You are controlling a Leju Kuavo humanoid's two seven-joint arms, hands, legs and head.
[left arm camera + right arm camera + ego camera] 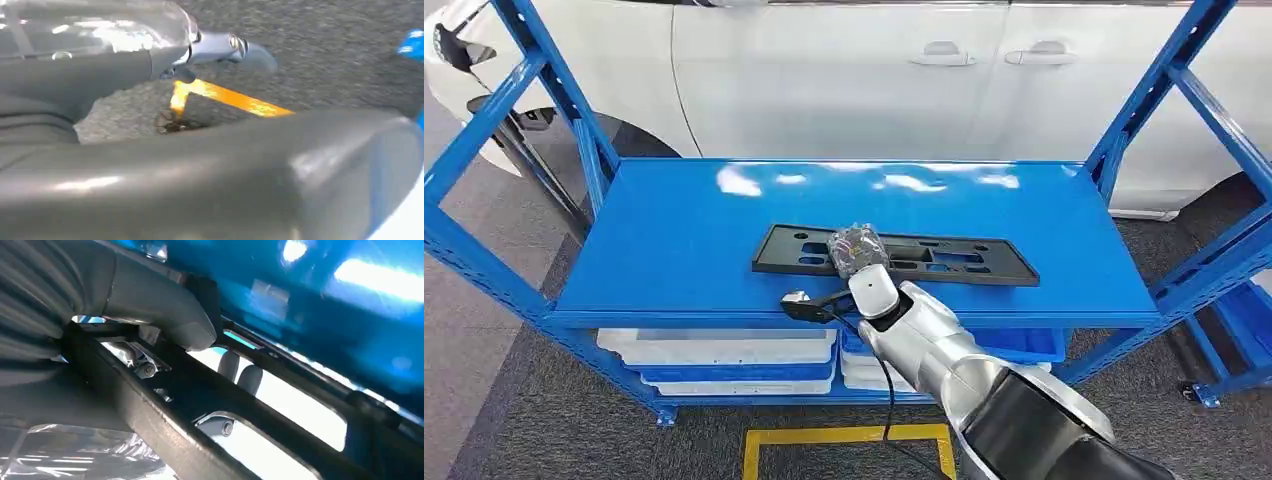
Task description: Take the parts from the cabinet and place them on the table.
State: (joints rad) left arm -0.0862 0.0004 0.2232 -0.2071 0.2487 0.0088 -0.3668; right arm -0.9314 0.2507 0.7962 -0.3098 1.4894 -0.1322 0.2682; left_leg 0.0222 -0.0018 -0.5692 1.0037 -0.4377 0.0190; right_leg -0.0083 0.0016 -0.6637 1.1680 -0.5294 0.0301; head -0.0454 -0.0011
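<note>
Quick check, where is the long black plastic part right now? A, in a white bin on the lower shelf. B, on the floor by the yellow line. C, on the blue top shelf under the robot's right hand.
C: the black part is held tilted up at the blue shelf, with the right hand on its middle.

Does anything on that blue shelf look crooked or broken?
Nothing stands out. The long black plastic plate is held tilted up at the blue metal shelf, slightly slanted, with the right hand gripping its near edge. No damage shows.
</note>
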